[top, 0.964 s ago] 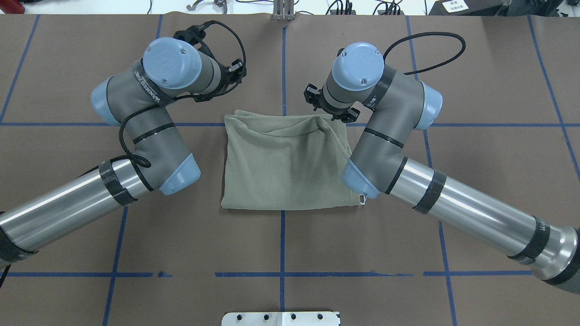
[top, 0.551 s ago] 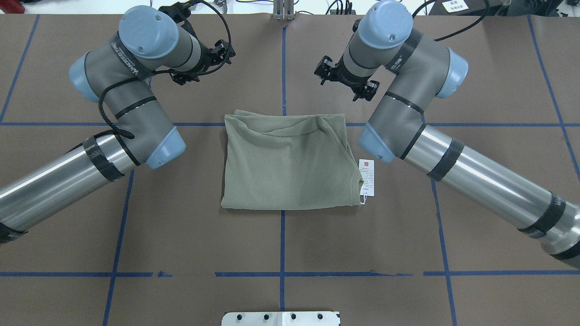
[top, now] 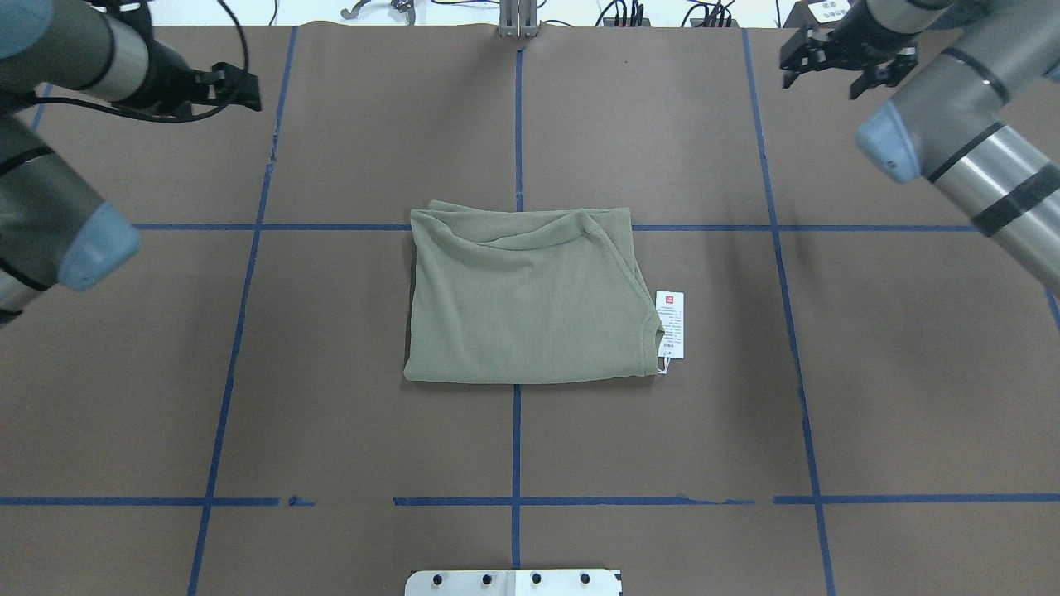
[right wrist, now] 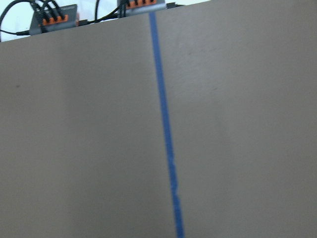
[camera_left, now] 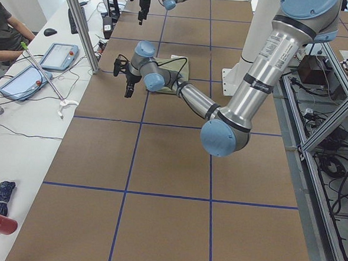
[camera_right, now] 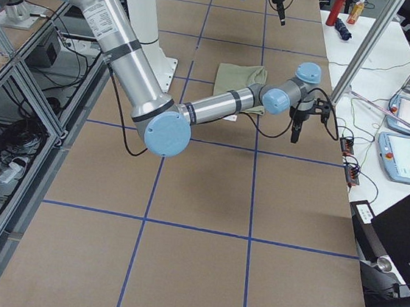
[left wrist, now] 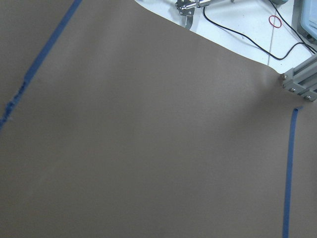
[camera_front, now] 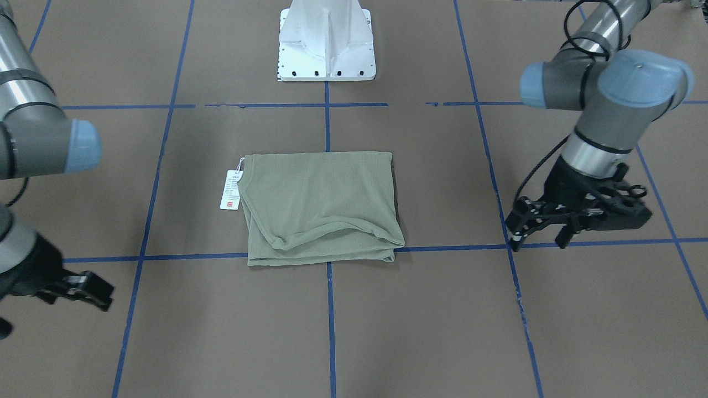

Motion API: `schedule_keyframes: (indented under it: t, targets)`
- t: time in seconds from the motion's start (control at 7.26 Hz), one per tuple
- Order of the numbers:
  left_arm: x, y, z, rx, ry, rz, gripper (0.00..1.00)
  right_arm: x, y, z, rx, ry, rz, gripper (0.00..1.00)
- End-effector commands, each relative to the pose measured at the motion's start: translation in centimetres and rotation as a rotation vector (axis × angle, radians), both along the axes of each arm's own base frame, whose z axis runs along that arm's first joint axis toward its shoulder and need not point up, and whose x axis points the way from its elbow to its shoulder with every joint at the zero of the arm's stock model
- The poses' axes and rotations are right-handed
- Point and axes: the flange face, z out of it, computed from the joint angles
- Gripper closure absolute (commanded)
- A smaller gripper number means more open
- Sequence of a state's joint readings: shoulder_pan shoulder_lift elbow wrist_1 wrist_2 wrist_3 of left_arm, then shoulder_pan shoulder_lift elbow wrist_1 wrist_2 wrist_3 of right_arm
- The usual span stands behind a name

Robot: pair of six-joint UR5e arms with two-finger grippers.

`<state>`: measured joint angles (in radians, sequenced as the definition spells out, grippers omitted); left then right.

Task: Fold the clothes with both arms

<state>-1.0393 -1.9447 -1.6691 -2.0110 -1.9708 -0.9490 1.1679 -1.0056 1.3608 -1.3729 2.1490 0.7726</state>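
Seeing shirt (top: pixel 526 302) lying folded into a compact rectangle mid-frame on counter (top: pixel 331 430), hang tag (top: pixel 670 324) poking out at its right edge. Reading left claw (top: pixel 244 89) upper left and right claw (top: pixel 824 74) upper right as both gaping apart, gripping nothing, well clear of fabric. Judging folding basically done, maybe smoothing rumpled top edge

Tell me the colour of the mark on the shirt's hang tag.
Red, on the white hang tag; clearest in the overhead exterior view.

- Brown tabletop (top: pixel 331 348), marked with blue tape lines (top: pixel 516 447) in a grid.
- Folded sage-green shirt (top: pixel 522 306) lies flat at centre, with its white hang tag (top: pixel 670 324) on the surface just beside its edge.
- White pedestal base (camera_front: pixel 326 44) stands at the robot-side edge.
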Motion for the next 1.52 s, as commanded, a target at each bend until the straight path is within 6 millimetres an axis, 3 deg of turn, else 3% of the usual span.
schedule_keyframes:
  t: [0.0,0.14,0.28,0.41,0.55,0.69,0.83,0.96,1.1,1.24,1.38]
  targets:
    - [-13.2,2.9,8.1,0.133,-0.177,0.127,0.00,13.2,2.0,7.9,0.051,0.134,-0.190,0.00]
    - [-19.9,4.3,11.3,0.175,-0.258,0.191,0.00,18.8,3.9,11.7,0.073,0.161,-0.274,0.00]
    - [-24.6,6.1,14.6,0.164,-0.290,0.251,0.00,23.7,6.1,15.2,0.067,0.162,-0.344,0.00]
    - [-27.4,9.0,17.9,0.174,-0.310,0.299,0.00,27.6,9.4,18.6,0.030,0.100,-0.363,0.00]
    - [-27.9,10.2,18.6,0.172,-0.304,0.310,0.00,27.6,12.6,20.9,0.035,-0.016,-0.349,0.00]
    - [-27.9,11.3,21.3,0.119,-0.307,0.320,0.00,27.5,16.0,23.8,0.016,-0.029,-0.356,0.00]
    - [-28.0,13.1,26.8,0.020,-0.312,0.341,0.00,28.0,17.2,24.4,0.037,-0.026,-0.338,0.00]
    - [-28.2,13.1,28.2,-0.042,-0.302,0.345,0.00,28.4,19.3,25.3,0.016,-0.029,-0.322,0.00]
    - [-28.1,13.4,27.5,-0.129,-0.287,0.362,0.00,28.4,21.2,25.3,-0.005,-0.033,-0.302,0.00]
    - [-28.0,14.5,24.2,-0.153,-0.254,0.373,0.00,28.4,21.9,25.7,-0.054,-0.044,-0.259,0.00]
    - [-27.8,15.2,22.1,-0.191,-0.229,0.385,0.00,28.3,22.4,25.9,-0.060,-0.048,-0.258,0.00]
